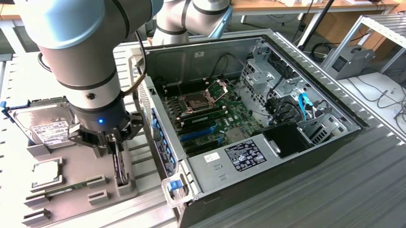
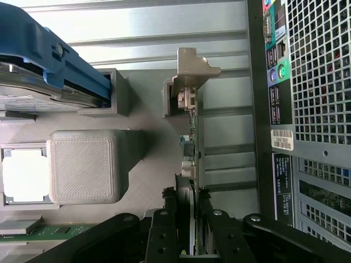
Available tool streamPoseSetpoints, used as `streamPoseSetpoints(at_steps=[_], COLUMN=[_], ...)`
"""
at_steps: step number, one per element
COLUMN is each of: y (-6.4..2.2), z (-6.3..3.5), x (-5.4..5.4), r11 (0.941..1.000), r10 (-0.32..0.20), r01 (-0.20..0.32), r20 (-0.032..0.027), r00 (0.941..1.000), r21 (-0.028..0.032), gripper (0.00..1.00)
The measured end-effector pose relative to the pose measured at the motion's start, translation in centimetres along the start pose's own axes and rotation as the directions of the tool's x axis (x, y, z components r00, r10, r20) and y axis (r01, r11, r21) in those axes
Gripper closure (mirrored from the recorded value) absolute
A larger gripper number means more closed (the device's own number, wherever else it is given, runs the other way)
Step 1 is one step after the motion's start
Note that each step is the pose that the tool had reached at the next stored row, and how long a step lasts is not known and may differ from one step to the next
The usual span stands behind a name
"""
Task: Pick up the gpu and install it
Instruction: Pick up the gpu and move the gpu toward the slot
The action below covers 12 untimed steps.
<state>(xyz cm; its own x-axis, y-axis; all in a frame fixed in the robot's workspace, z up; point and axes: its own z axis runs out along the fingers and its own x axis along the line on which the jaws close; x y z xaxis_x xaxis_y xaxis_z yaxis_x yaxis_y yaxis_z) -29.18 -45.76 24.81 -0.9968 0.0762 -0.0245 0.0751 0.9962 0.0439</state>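
Note:
The gpu [image 1: 119, 167] stands on its edge in a slot of the grey holder tray [image 1: 76, 209], at the exterior view's left, beside the open computer case [image 1: 320, 156]. My gripper [image 1: 113, 145] is straight above it. In the wrist view the card [image 2: 194, 129] shows its green board edge and silver end bracket [image 2: 189, 66]. My gripper [image 2: 187, 215] is shut on the gpu, with one black finger [image 2: 164, 219] pressed against each face. The card still sits in its slot.
On the tray, a hard drive [image 1: 44, 126] in a blue carrier [image 2: 55, 60], a CPU [image 1: 45, 172] and a memory stick [image 1: 63, 191] lie nearby. Blue expansion slots [image 1: 199, 135] run across the motherboard inside the case. The case's rear panel [image 2: 307, 109] is close to the card.

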Motion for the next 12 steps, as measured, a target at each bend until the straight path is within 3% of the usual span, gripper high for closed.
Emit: streamPoseSetpoints(at_steps=[12], y=[0.02], z=[-0.46], x=[-0.01], r11=[1.0], r10=[0.0], r01=[0.0], r20=[0.0], r00=[1.0], r21=[0.0], gripper=[0.74])
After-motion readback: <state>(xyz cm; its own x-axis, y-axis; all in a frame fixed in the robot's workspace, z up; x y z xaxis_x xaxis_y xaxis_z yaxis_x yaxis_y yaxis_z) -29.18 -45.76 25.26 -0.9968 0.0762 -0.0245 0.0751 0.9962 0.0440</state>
